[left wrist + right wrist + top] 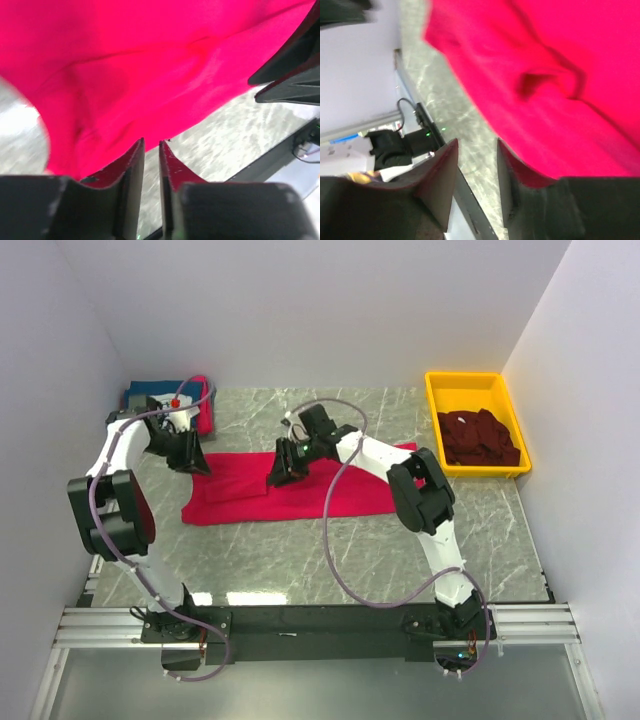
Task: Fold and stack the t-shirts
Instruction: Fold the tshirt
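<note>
centrally: 1 red t-shirt (240,495) flat on desk (400,560); left pincer (151,143) nearly pressed together at its edge; right pincer (476,145) spread.

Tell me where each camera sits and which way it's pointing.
Top external: above and behind the arm bases, looking down on the table and red t-shirt; both arms show.
Left wrist: on the left arm, facing the t-shirt past the left gripper.
Right wrist: on the right arm, facing the t-shirt's edge past the right gripper.
All share that t-shirt.
</note>
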Tool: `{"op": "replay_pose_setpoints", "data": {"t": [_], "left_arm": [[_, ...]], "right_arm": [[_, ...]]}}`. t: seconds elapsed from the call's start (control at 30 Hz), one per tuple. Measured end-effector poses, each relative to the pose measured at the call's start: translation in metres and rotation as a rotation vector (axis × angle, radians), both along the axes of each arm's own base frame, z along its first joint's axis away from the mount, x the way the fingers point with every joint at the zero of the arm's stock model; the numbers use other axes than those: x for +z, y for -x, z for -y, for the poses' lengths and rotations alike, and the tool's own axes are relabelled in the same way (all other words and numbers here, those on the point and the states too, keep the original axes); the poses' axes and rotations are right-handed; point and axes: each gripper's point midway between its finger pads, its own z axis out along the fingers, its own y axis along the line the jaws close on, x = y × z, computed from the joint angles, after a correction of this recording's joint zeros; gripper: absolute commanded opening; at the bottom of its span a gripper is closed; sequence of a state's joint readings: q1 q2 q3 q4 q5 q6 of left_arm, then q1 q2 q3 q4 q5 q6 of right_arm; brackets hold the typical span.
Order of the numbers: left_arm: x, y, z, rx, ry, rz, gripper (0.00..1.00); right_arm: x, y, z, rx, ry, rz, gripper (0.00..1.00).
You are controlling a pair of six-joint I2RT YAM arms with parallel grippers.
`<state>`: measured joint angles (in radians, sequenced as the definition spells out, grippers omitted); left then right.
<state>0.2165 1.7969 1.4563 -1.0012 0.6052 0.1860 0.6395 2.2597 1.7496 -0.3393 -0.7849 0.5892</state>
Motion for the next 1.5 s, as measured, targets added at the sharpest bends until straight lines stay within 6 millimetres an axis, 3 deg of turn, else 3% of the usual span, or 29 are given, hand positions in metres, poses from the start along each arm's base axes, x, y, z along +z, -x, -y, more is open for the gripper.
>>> {"op": "replay_pose_setpoints", "data": {"t": [0.1,0.23,0.3,0.43,0.53,0.63,0.73,0.8,0.87,0.93,1.07,1.2,1.27,1.37,1.5], "left_arm": [[0.003,-0.005,0.019,-0.020,0.054,0.034,0.17],[-0.020,-0.002,0.037,-0.011,0.137,-0.025,0.14],[-0.033,-0.002,0.039,0.003,0.160,-0.056,0.14],[-0.055,-0.005,0.038,0.032,0.178,-0.088,0.13],[-0.073,-0.009,0.034,0.056,0.184,-0.112,0.11],[-0.096,-0.011,0.026,0.083,0.187,-0.149,0.11],[-0.101,-0.013,0.027,0.109,0.242,-0.198,0.11],[-0.101,-0.018,0.026,0.112,0.245,-0.200,0.11],[-0.099,-0.024,0.024,0.108,0.233,-0.191,0.14],[-0.094,-0.033,0.021,0.099,0.203,-0.172,0.21],[-0.078,-0.054,0.003,0.073,0.076,-0.066,0.25],[-0.044,-0.049,-0.004,0.052,-0.064,0.012,0.19],[-0.025,-0.046,0.001,0.026,-0.126,0.063,0.14],[-0.014,-0.028,0.016,-0.012,-0.201,0.093,0.09],[-0.038,-0.004,0.025,-0.048,-0.283,0.019,0.06]], "right_arm": [[0.028,-0.004,-0.006,0.032,-0.064,0.060,0.31],[0.055,-0.010,-0.026,0.071,-0.174,0.089,0.30],[0.057,-0.011,-0.039,0.088,-0.220,0.092,0.29],[0.029,-0.006,-0.055,0.099,-0.240,0.025,0.28],[-0.013,-0.002,-0.059,0.089,-0.205,-0.051,0.26],[-0.056,-0.006,-0.049,0.053,-0.153,-0.127,0.26],[-0.056,-0.013,-0.041,0.055,-0.171,-0.138,0.30],[-0.054,-0.021,-0.036,0.045,-0.177,-0.127,0.39],[-0.048,-0.025,-0.031,0.047,-0.187,-0.117,0.47],[-0.038,-0.029,-0.022,0.052,-0.175,-0.085,0.48],[-0.006,-0.043,0.022,0.053,-0.096,0.033,0.48],[0.043,-0.069,0.109,0.019,0.019,0.230,0.45],[0.055,-0.074,0.158,-0.008,0.102,0.289,0.41],[0.042,-0.070,0.226,-0.042,0.272,0.300,0.40],[-0.003,-0.041,0.276,0.019,0.494,0.198,0.38]]}}
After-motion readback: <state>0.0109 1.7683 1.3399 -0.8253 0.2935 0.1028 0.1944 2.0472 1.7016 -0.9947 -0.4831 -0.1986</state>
